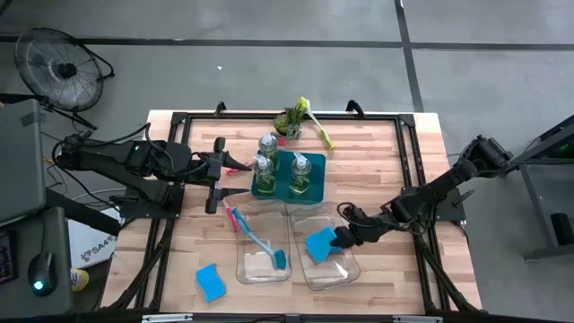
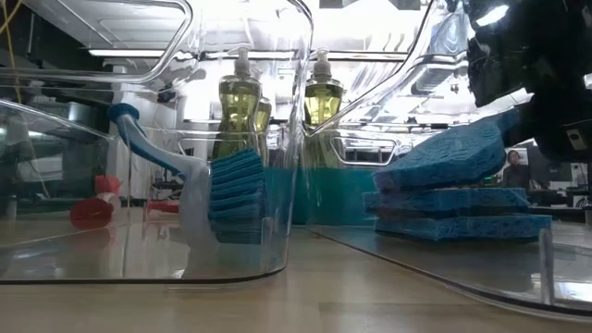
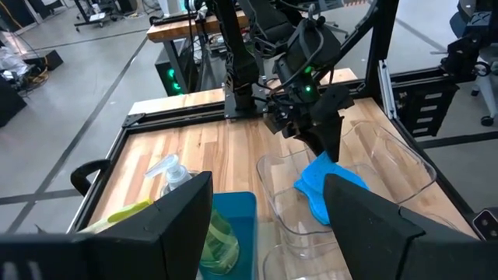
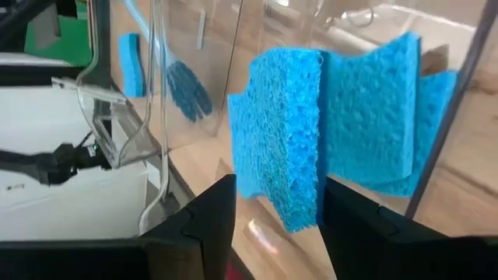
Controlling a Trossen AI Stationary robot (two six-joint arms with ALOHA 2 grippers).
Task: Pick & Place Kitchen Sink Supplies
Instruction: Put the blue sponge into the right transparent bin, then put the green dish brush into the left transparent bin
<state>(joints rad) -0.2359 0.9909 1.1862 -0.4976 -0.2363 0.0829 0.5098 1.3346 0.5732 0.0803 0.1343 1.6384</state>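
Sponges in blue are the nearest things: a loose sponge (image 1: 209, 282) lies on the tabletop near its front edge toward the left corner, well apart from everything else. Just behind it stand two clear bins side by side; the left bin (image 1: 263, 242) holds a blue dish brush (image 1: 265, 247), and the right bin (image 1: 327, 249) holds the right gripper (image 1: 339, 239), whose fingers are pinched on a held sponge (image 1: 321, 243). The low view shows what the high view does not: that held sponge (image 2: 444, 159) rests tilted on a stack of sponges (image 2: 453, 215) already lying in the bin, and the brush's bristle head (image 2: 235, 196) leans against the left bin's wall. The right wrist view shows the held sponge (image 4: 334, 124) squeezed between the two dark fingers, with the right bin's clear wall close on either side. A red-pink brush (image 1: 232, 214) lies on the wood just left of the left bin. Behind the bins sits the teal tray (image 1: 275, 189) with soap bottles (image 1: 300, 172) standing in it. The left gripper (image 1: 216, 177) hovers at the tray's left side with its fingers spread wide and nothing between them. At the back edge stand a potted plant (image 1: 289, 119) and a yellow-green brush (image 1: 316, 124) beside it.
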